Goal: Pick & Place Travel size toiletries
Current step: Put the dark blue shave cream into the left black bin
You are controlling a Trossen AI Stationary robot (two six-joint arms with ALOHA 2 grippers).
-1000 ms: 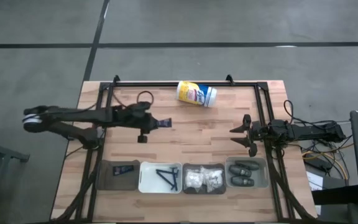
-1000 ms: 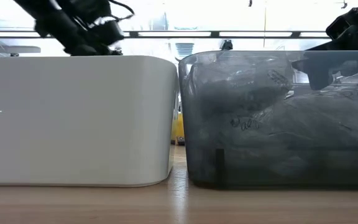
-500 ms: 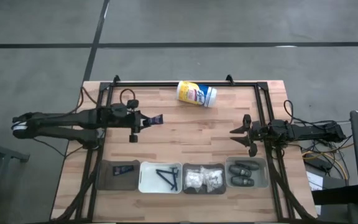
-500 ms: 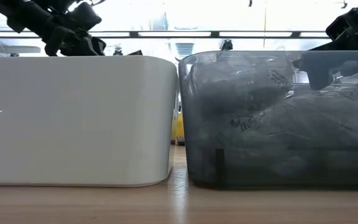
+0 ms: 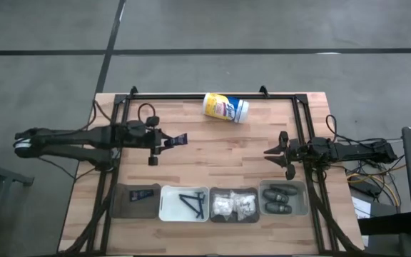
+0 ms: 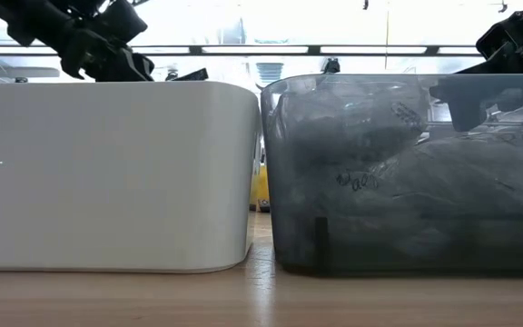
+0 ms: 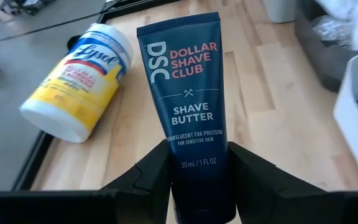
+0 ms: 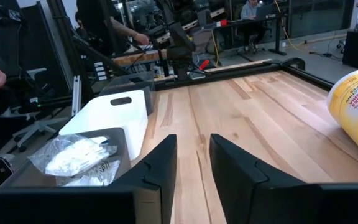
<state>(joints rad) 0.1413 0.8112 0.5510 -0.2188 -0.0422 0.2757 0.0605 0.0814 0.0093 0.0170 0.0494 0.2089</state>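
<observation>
My left gripper (image 5: 167,141) is over the table's left middle, shut on a dark blue tube (image 5: 180,140) printed "Dollar Shave Club Shave Butter" (image 7: 186,93). My right gripper (image 5: 277,153) waits open at the right side, just beyond the pod bin. Four bins line the near edge: a dark tray (image 5: 123,203) with small tubes, a white bin (image 5: 167,207) with thin razors, a dark bin (image 5: 234,205) with white crinkly packets, and a bin (image 5: 300,200) with dark oval pods. In the low view the left arm (image 6: 89,41) shows top left. My left gripper pinches the tube between its two fingers (image 7: 143,182) at the end nearest the wrist, beside the "30 mL" print (image 7: 197,163). The fingers come slanting down from the table's left and hold the tube only by that end. It is lifted clear, its flat crimped end (image 7: 178,22) pointing right.
A yellow-and-white Lysol canister (image 5: 225,108) lies on its side near the far edge, also in the left wrist view (image 7: 79,81). A black frame (image 5: 191,96) borders the table. Bare wood lies between the two grippers. People and desks show in the room beyond.
My left gripper has drawn back toward the table's left edge with the tube still in its fingers; most of that shift came early, and it has hardly moved in the last half second. The right arm has kept still.
</observation>
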